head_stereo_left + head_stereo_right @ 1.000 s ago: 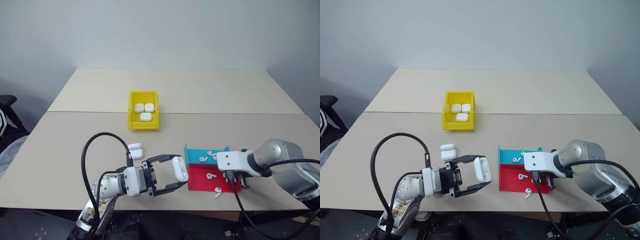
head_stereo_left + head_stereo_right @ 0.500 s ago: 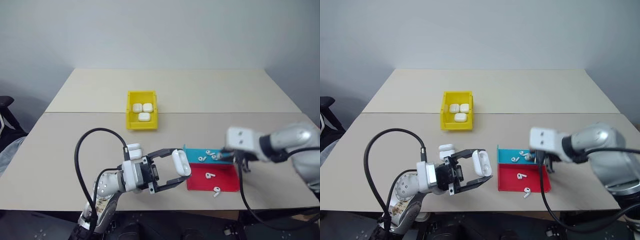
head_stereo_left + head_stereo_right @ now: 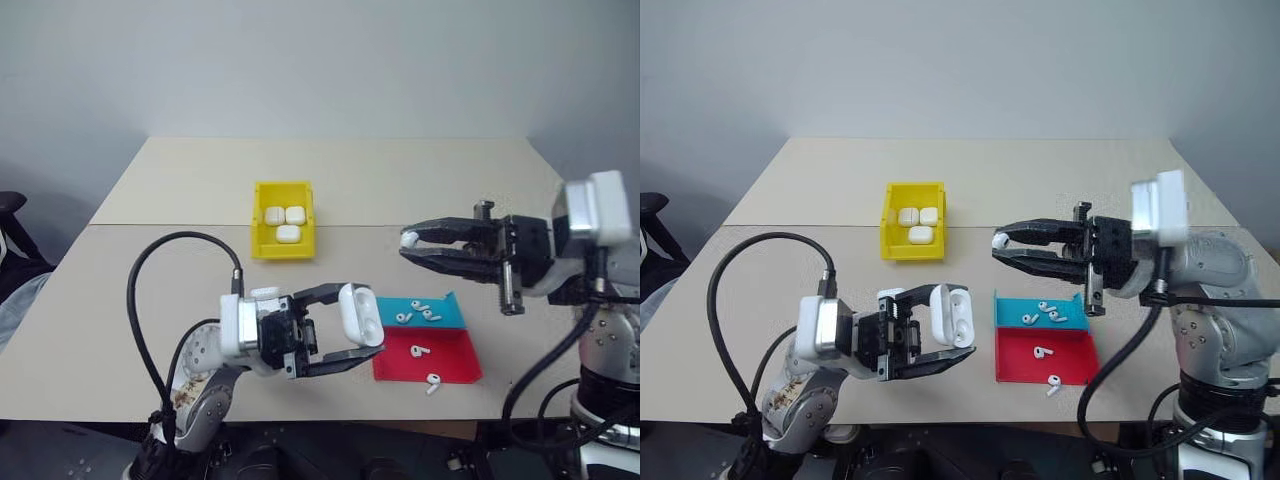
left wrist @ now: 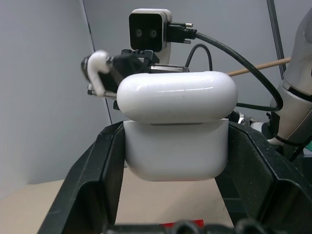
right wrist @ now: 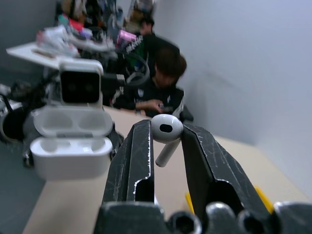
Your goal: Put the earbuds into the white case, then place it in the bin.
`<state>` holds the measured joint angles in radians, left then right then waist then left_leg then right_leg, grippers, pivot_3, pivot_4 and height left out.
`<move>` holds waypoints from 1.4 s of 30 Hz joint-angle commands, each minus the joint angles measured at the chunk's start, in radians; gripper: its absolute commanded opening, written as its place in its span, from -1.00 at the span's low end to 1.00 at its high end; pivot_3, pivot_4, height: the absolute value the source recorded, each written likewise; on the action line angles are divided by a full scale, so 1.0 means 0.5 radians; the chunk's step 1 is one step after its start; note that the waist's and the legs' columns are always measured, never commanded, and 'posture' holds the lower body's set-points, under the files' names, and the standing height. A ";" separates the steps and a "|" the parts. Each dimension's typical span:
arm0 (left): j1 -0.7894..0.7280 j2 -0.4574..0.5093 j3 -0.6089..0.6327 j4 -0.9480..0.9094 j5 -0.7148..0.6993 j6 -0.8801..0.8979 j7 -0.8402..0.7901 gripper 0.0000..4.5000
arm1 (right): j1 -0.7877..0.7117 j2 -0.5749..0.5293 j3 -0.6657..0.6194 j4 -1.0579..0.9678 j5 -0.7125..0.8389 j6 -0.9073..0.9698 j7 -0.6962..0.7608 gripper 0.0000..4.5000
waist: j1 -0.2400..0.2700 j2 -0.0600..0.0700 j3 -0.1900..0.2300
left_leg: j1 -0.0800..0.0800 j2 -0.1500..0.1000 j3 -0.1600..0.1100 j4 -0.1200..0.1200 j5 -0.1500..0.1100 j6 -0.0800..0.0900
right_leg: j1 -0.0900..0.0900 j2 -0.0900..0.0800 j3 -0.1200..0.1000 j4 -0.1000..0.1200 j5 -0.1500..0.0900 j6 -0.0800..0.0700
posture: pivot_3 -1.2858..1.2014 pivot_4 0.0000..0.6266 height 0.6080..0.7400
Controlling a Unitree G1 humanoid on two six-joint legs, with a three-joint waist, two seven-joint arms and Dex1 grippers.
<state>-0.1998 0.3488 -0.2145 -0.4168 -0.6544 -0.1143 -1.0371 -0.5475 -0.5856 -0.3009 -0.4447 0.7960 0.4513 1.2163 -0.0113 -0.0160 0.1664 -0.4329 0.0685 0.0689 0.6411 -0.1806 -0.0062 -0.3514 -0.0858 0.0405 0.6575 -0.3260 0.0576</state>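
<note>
White case (image 3: 358, 313) is sitting clamped in the left gripper (image 3: 362, 327), lid hinged open, held up over the table's near edge. Right gripper (image 3: 408, 246) is pinching one earbud (image 3: 408, 239) at its tips, jaws nearly closed, pointing across at the case. Loading step is in hand, I'd say: next needs the stem lined up with an empty socket. Spare earbuds (image 3: 419, 312) are lying in the blue and red trays (image 3: 445, 317); bin (image 3: 286, 245) is waiting farther back with three cases inside.

Open white case (image 3: 358, 313), earbud (image 3: 408, 240) aloft.
</note>
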 commanded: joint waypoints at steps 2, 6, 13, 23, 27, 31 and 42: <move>-0.023 -0.008 0.033 -0.063 -0.064 0.035 -0.029 0.29 | -0.034 0.042 -0.050 -0.013 0.234 -0.092 0.013 -0.59 | 0.000 0.000 0.000 | 0.000 0.000 0.000 0.000 0.000 0.000 | 0.000 0.000 0.000 0.000 0.000 0.000 | 0.03 -0.52 1.00; -0.035 -0.025 0.031 -0.060 -0.065 0.044 -0.045 0.29 | -0.006 0.089 0.045 -0.007 0.248 -0.152 0.044 -0.59 | 0.000 0.000 0.000 | 0.000 0.000 0.000 0.000 0.000 0.000 | 0.000 0.000 0.000 0.000 0.000 0.000 | 0.03 -0.52 1.00; -0.061 -0.058 0.026 -0.048 -0.050 0.060 -0.062 0.29 | 0.007 0.143 0.270 0.037 0.133 -0.269 0.126 -0.59 | -0.001 0.000 0.000 | 0.000 0.000 0.000 0.000 0.000 0.000 | -0.001 0.000 0.000 0.000 0.000 0.000 | 0.03 -0.52 1.00; -0.050 -0.067 0.025 -0.053 -0.027 0.054 -0.066 0.29 | 0.066 0.130 0.419 0.072 0.023 -0.385 0.192 -0.59 | 0.000 0.000 0.000 | 0.000 0.000 0.000 0.000 0.000 0.000 | -0.001 0.000 0.000 0.000 0.000 0.000 | 0.03 -0.52 1.00; -0.045 -0.072 0.019 -0.055 -0.020 0.045 -0.070 0.29 | 0.092 0.128 0.459 0.083 -0.031 -0.434 0.207 -0.59 | 0.000 0.000 0.000 | 0.000 0.000 0.000 0.000 0.000 0.000 | -0.001 0.000 0.000 0.000 0.000 0.000 | 0.03 -0.52 1.00; -0.044 -0.078 0.016 -0.054 -0.014 0.043 -0.072 0.29 | 0.095 0.136 0.467 0.097 -0.062 -0.498 0.193 -0.59 | -0.001 0.000 0.000 | 0.000 0.000 0.000 0.000 0.000 0.000 | -0.001 0.000 0.000 0.000 0.000 0.000 | 0.03 -0.52 1.00; -0.031 -0.106 0.010 -0.034 0.031 0.022 -0.081 0.29 | 0.128 0.087 0.534 0.111 -0.174 -0.650 0.287 -0.01 | 0.000 0.000 0.000 | 0.000 0.000 0.000 0.000 0.000 0.000 | -0.001 0.000 0.000 0.000 0.000 0.000 | 0.03 -0.52 1.00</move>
<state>-0.2126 0.3082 -0.2103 -0.4141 -0.6285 -0.0859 -1.0793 -0.4917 -0.5310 -0.0490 -0.3774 0.7280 0.1534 1.3494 -0.0114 -0.0160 0.1664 -0.4329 0.0686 0.0688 0.6409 -0.1806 -0.0062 -0.3517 -0.0856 0.0403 0.6572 -0.3260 0.0576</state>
